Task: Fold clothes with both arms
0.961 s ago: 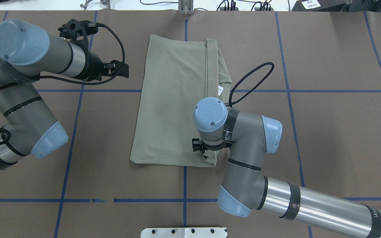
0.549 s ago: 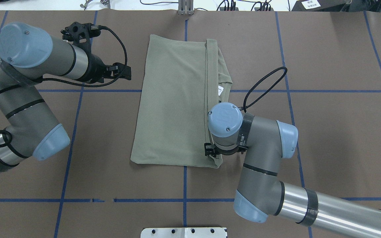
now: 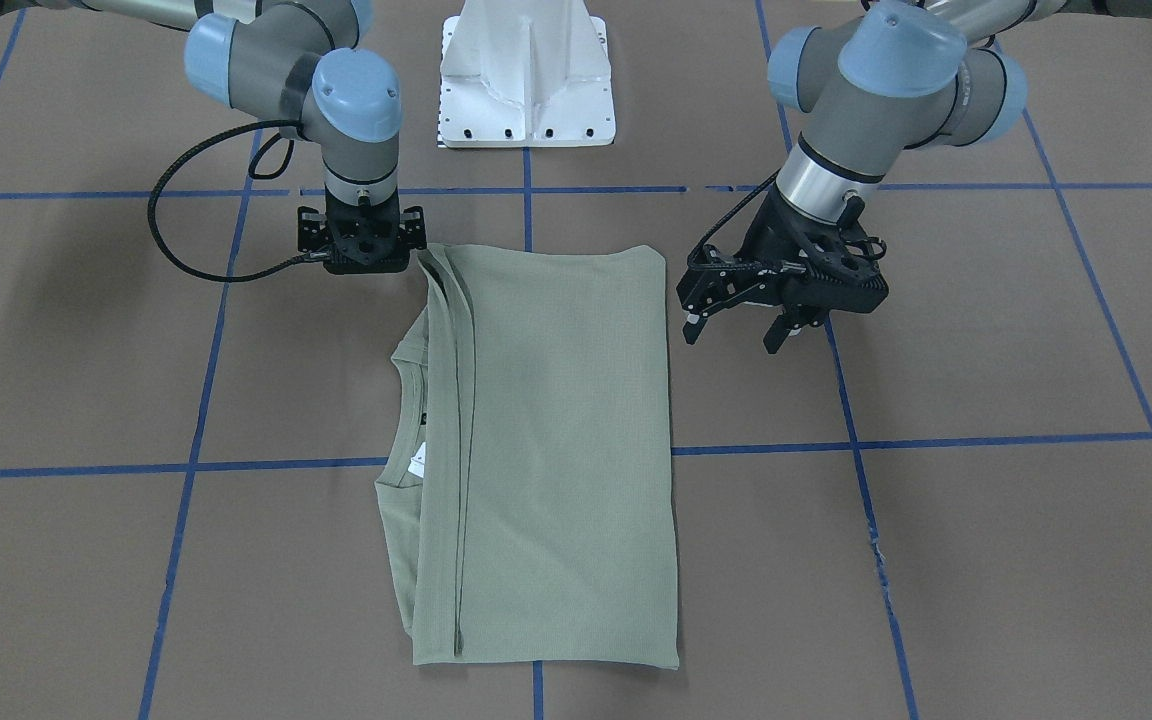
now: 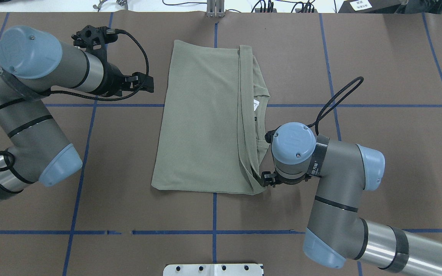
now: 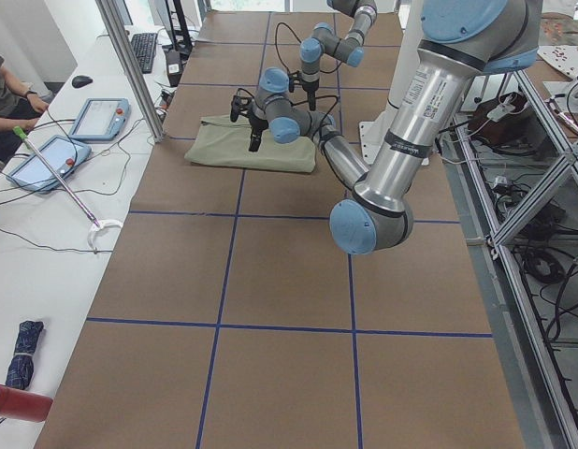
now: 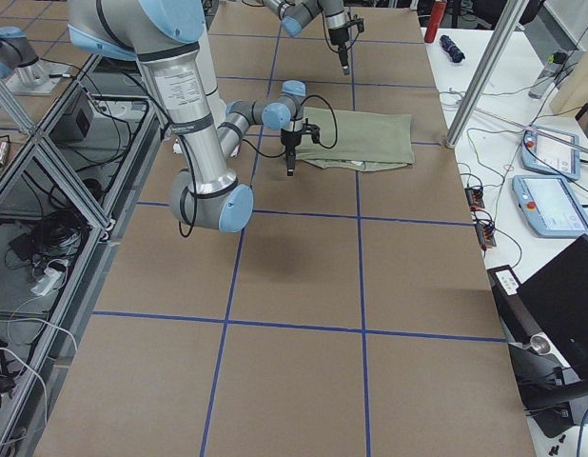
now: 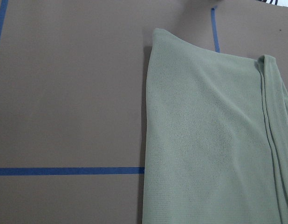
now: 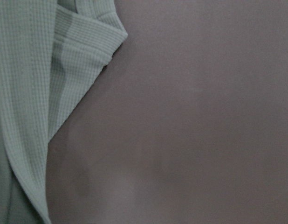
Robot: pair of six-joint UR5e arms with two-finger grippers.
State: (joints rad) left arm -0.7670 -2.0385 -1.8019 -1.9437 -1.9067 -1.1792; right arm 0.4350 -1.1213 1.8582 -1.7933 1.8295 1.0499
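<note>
The olive-green shirt (image 3: 556, 450) lies flat on the table, folded lengthwise, with a sleeve strip along the collar side and a white hang tag (image 4: 256, 102) at the neck. It also shows in the overhead view (image 4: 202, 115). My left gripper (image 3: 736, 335) is open and empty and hovers just beside the shirt's plain long edge, near the middle of that edge. My right gripper (image 3: 361, 255) points straight down, low over the table. It is right beside the shirt's robot-side corner on the collar side (image 4: 261, 187). It is open. The right wrist view shows shirt edge (image 8: 23, 93) and bare table.
The white pedestal base (image 3: 526, 90) stands at the robot's edge of the table. Brown paper with blue tape lines (image 3: 936, 440) covers the table. The right arm's black cable (image 3: 161, 230) loops out sideways. Tablets (image 5: 97, 117) lie on a bench beyond the table.
My right gripper has moved sideways off the shirt to the table beside its robot-side corner. That corner has shifted slightly the same way. The left arm has barely moved.
</note>
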